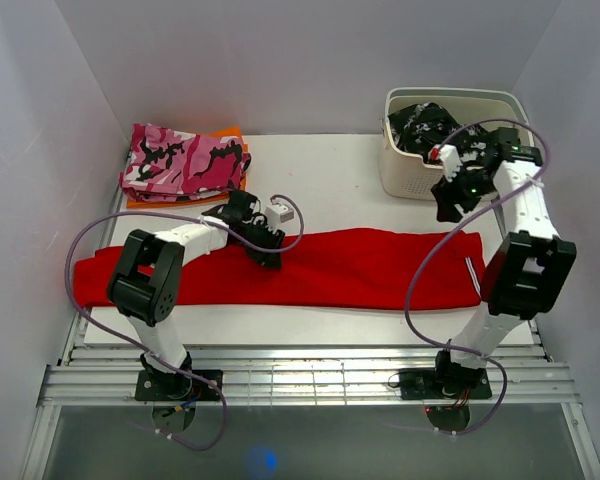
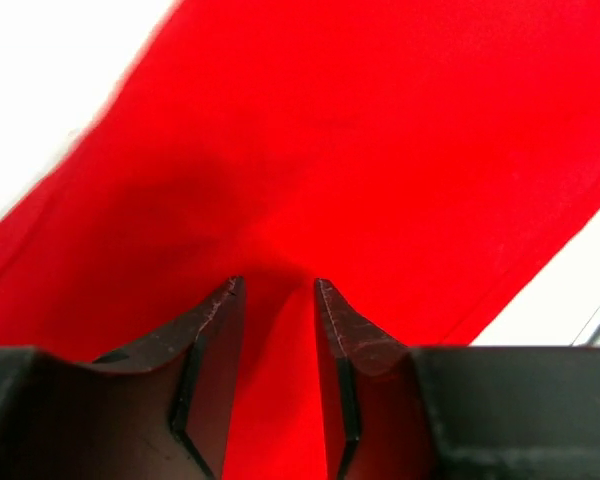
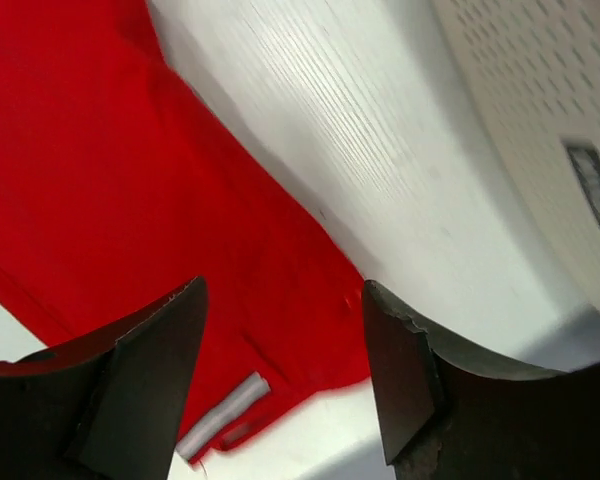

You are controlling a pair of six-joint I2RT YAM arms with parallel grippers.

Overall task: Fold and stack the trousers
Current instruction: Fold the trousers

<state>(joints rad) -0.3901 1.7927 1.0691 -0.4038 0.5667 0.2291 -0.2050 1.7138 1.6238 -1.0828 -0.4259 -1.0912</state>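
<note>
The red trousers [image 1: 360, 268] lie as one long band across the table, with thin white stripes [image 1: 471, 272] at the right end. My left gripper [image 1: 267, 250] is down on the cloth left of the middle. In the left wrist view the left gripper [image 2: 277, 285] has its fingers partly open with red cloth [image 2: 380, 150] showing between them. My right gripper [image 1: 450, 205] hangs open and empty above the trousers' right end. The right wrist view shows the right gripper [image 3: 285, 285] over red cloth [image 3: 100, 180] and a white stripe [image 3: 225, 415].
A white perforated basket [image 1: 405, 175] with a black-and-white garment [image 1: 425, 125] stands at the back right, close to my right gripper; its wall shows in the right wrist view [image 3: 540, 90]. A folded pink camouflage garment [image 1: 180, 160] lies on something orange [image 1: 230, 133] at the back left.
</note>
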